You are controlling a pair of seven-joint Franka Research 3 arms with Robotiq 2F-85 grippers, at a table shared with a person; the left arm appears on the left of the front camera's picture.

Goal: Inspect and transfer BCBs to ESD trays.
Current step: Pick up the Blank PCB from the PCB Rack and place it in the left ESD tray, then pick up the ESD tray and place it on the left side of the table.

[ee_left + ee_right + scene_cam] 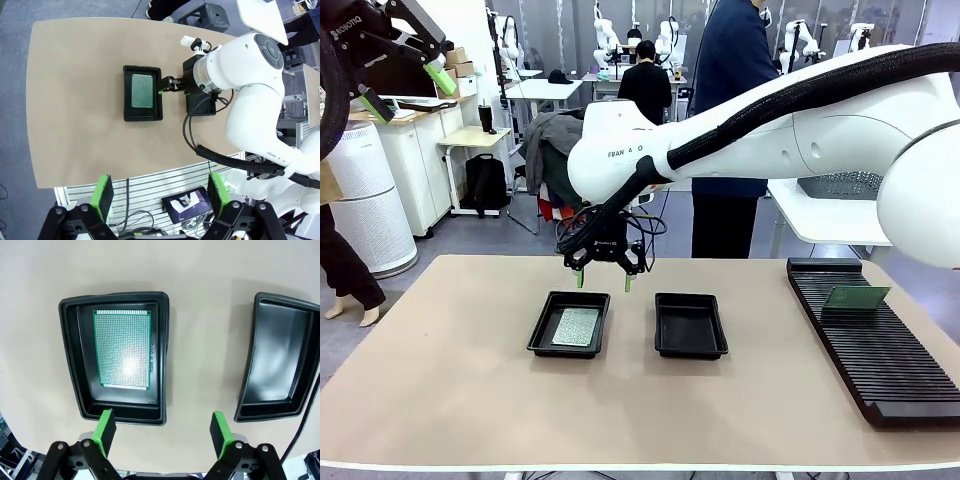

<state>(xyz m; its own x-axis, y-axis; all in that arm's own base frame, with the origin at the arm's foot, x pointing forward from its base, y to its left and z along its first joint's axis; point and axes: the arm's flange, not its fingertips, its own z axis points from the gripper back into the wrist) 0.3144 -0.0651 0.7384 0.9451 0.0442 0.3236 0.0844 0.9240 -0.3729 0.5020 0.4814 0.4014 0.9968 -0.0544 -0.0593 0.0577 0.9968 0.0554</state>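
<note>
A board (576, 326) lay flat in the left tray (541, 336). The right tray (690, 325) sat beside it, and a second board (856, 296) stood in the rack (880, 370). The right gripper (604, 281) hung above the trays, jaws apart. The left gripper (410, 92) was high, jaws apart too.

Your left tray (542, 330) and right tray (663, 325) sit side by side, one board (576, 326) flat in the left; farther right, another board (856, 296) stands in the rack (880, 360)
</note>
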